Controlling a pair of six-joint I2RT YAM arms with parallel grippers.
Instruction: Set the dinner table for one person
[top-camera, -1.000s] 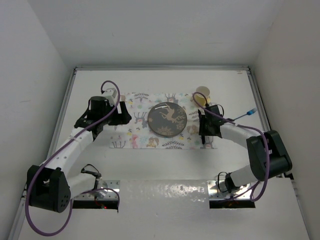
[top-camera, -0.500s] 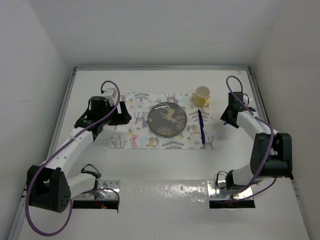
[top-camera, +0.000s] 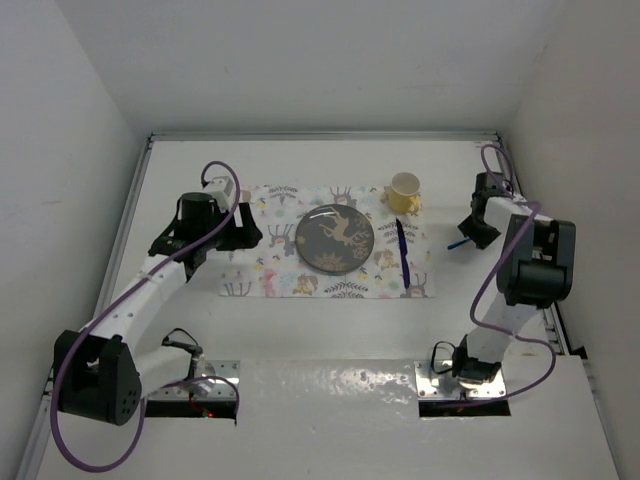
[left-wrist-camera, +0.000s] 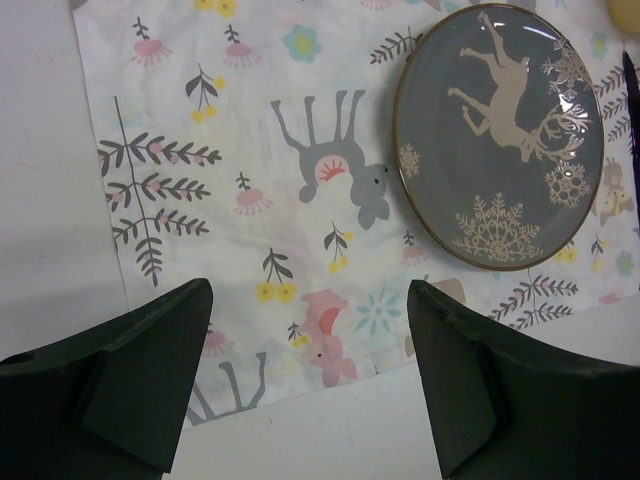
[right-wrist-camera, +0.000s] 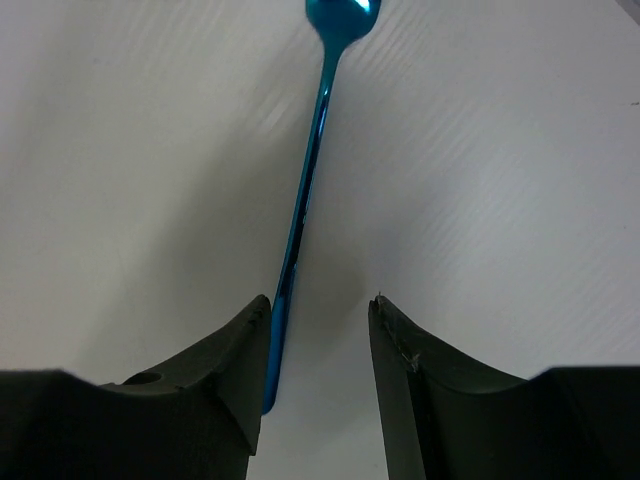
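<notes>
One pincer (right-wrist-camera: 320, 305) newly astride blue utensil (right-wrist-camera: 304, 190)

White walls (top-camera: 300, 60), soft even light

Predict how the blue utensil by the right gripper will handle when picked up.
The blue utensil looks like glossy metal: probably stiff, somewhat slippery. Thin and flat on the table, it may be hard for the right gripper to pinch. It seems unlikely to roll.

Blue utensil (right-wrist-camera: 305, 200) of glossy, mirror-bright metal, white surface (right-wrist-camera: 500, 150) smooth and matt, my right end effector (right-wrist-camera: 318, 305) matt dark plastic, printed placemat (left-wrist-camera: 250, 200) matt, grey plate (left-wrist-camera: 500, 130) glossy.
</notes>
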